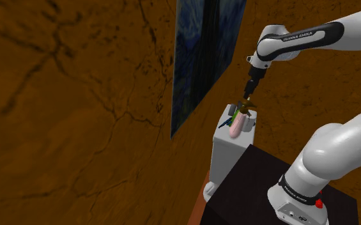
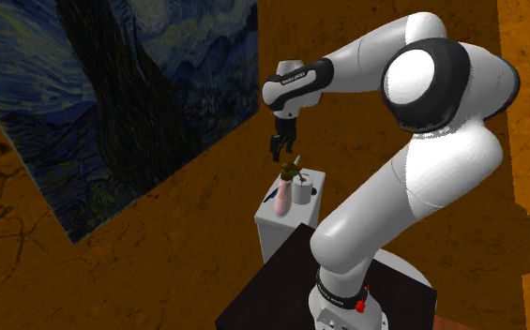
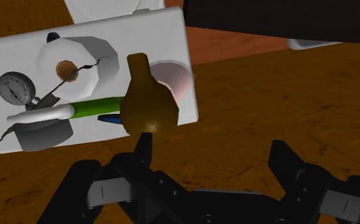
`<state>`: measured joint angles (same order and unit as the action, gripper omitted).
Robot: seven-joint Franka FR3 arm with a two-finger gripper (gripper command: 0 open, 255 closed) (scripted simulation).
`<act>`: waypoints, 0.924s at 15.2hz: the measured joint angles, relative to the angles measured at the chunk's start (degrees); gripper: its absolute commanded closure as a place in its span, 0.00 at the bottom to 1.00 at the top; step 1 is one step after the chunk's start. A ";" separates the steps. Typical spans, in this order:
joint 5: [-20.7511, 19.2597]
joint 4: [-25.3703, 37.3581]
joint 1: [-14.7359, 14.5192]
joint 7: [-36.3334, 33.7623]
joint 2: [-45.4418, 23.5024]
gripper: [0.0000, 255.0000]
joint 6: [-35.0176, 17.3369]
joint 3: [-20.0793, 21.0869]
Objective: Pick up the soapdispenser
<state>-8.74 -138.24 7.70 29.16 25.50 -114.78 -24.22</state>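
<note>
The soap dispenser (image 3: 145, 95) is a pink bottle with a brown pump head. It stands on a small white cabinet top (image 3: 153, 32). It shows as a small pink bottle with an olive-brown top (image 1: 246, 106) (image 2: 294, 170) in the exterior views. My black gripper (image 3: 211, 156) hangs just above it (image 1: 248, 94) (image 2: 281, 145), open, with nothing between the fingers. In the wrist view the bottle lies just beyond the left fingertip (image 3: 143, 147), not in the gap; the other finger (image 3: 280, 158) stands well apart from it.
Sharing the cabinet top are a white paper roll (image 3: 76, 60), a round gauge (image 3: 13, 88) and a green rod (image 3: 95, 108). A blue painting (image 1: 201, 57) hangs on the brown wall. The black stand (image 1: 249, 185) adjoins the cabinet.
</note>
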 measured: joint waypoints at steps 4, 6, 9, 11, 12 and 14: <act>0.69 2.01 0.59 4.89 -6.39 0.00 -3.96 -4.59; 1.04 1.91 0.61 5.87 -8.01 0.00 -5.56 -5.48; 1.45 0.63 0.47 6.37 -9.45 0.00 -8.16 -6.03; 1.74 -0.19 0.35 6.59 -10.30 0.00 -9.77 -6.29; 1.85 -0.52 0.31 6.70 -10.62 0.00 -10.39 -6.40; 1.95 -0.73 0.30 6.86 -10.93 1.00 -10.93 -6.53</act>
<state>-6.79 -138.97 8.00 36.02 14.58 -125.72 -30.75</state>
